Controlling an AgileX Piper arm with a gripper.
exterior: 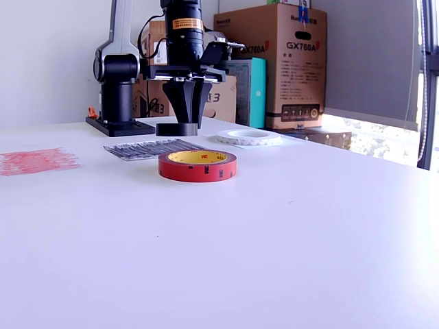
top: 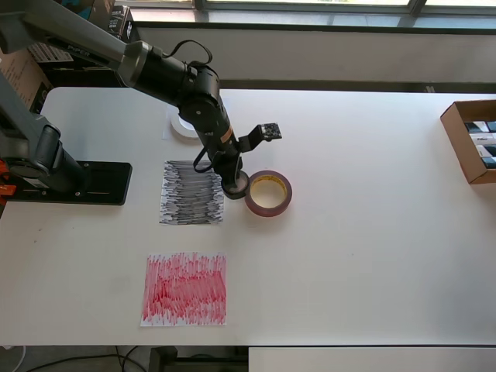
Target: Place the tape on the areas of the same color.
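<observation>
daylight is coming in bright from the windows (top: 310, 6), washing the white table (top: 372, 232) pale with mild glare. shadows are lying soft and short. both views are staying sharp, the exterior background softening slightly.

The table (top: 372, 248) is plain white. The sheet (top: 191, 193) near its middle in the overhead view is covered in dense black scribbled lines over white paper. At six o'clock from it, the second sheet (top: 184, 288) carries red scribble, thicker at the centre and paler toward the edges. At three o'clock from the black-lined sheet sits the dark-red tape roll (top: 269, 193), its core yellowish; the exterior view shows small dark lettering on that yellow inner band. The small roll (exterior: 176, 128) is black, as is the gripper (exterior: 186, 103) above it. At twelve o'clock lies the white ring (exterior: 249, 137). The arm (top: 167, 74) is black with an orange label.
</observation>
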